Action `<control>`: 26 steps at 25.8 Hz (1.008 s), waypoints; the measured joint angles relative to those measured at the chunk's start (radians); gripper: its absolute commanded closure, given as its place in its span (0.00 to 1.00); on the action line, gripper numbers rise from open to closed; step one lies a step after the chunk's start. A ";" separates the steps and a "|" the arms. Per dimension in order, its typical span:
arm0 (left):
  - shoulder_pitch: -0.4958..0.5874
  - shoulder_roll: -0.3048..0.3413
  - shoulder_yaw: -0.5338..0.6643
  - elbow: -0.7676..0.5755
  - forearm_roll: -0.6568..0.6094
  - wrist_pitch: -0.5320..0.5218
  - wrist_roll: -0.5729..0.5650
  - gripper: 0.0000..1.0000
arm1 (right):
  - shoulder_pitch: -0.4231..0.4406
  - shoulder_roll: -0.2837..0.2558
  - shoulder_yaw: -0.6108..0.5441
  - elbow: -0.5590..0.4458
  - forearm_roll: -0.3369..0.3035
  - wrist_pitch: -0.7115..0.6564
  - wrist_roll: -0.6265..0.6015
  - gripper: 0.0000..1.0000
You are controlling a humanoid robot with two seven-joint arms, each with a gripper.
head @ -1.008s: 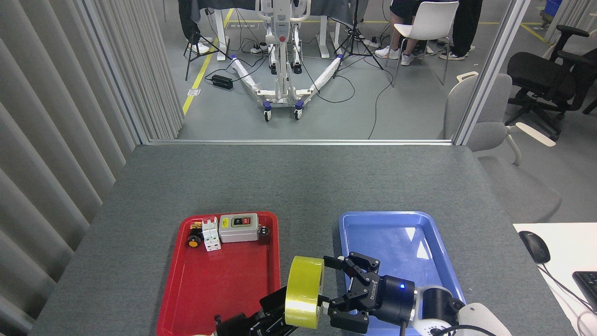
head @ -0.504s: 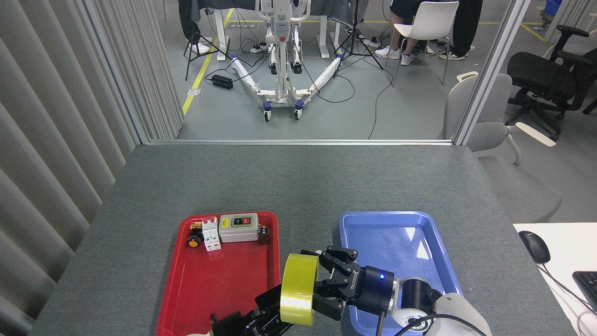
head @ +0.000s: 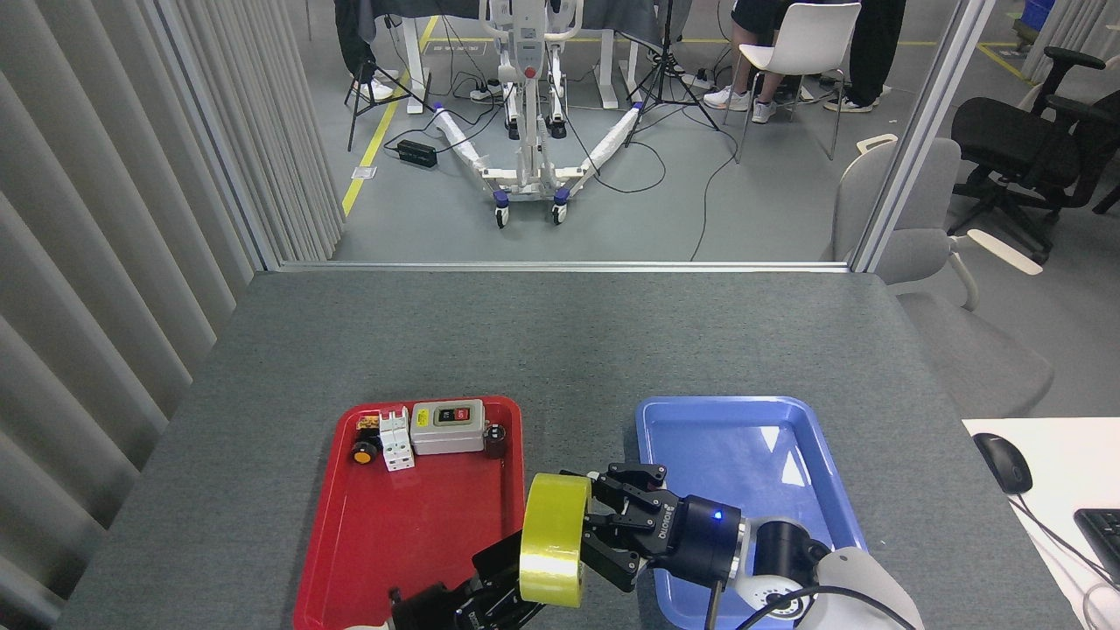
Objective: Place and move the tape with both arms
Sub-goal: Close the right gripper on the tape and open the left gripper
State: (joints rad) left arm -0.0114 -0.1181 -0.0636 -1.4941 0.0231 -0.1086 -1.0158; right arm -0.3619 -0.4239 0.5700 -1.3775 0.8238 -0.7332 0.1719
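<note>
The yellow tape (head: 553,538) stands on edge in the air, low in the head view, over the strip of table between the two trays. My left gripper (head: 497,573) comes up from the bottom edge and is shut on the roll's left side, with its fingertips partly hidden behind the roll. From the right, my black right gripper (head: 612,525) with its blue light reaches in. Its fingers (head: 632,479) are spread open right against the tape's right face.
A red tray (head: 411,525) on the left holds a grey switch box (head: 448,426), a white breaker (head: 395,440) and small parts along its far end. A blue tray (head: 744,455) lies on the right. A mouse (head: 1003,462) sits on a white desk beyond the table's right edge.
My right gripper has moved left up to the tape's right side. The tape and my left gripper have shifted slightly to the left.
</note>
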 measured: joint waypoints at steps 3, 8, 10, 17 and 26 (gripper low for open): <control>0.000 0.000 0.003 0.000 0.000 0.000 0.000 1.00 | 0.002 0.000 -0.001 0.000 0.000 0.000 -0.001 0.62; 0.001 0.000 0.007 0.000 0.000 0.000 -0.003 1.00 | 0.008 -0.004 -0.001 0.000 0.001 0.001 -0.003 0.71; 0.001 0.000 0.008 0.000 0.000 0.000 -0.007 1.00 | 0.010 -0.005 -0.001 0.000 0.001 -0.001 -0.005 0.71; 0.001 0.000 0.010 0.000 -0.001 0.001 -0.006 1.00 | 0.014 -0.010 -0.001 0.000 0.001 -0.001 -0.007 0.73; 0.000 -0.001 0.027 0.030 -0.001 -0.137 0.007 0.00 | 0.017 -0.010 -0.001 0.000 0.001 -0.002 0.009 0.73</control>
State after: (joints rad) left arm -0.0116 -0.1195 -0.0366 -1.4641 0.0226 -0.2452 -1.0091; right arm -0.3446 -0.4343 0.5694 -1.3771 0.8246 -0.7351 0.1807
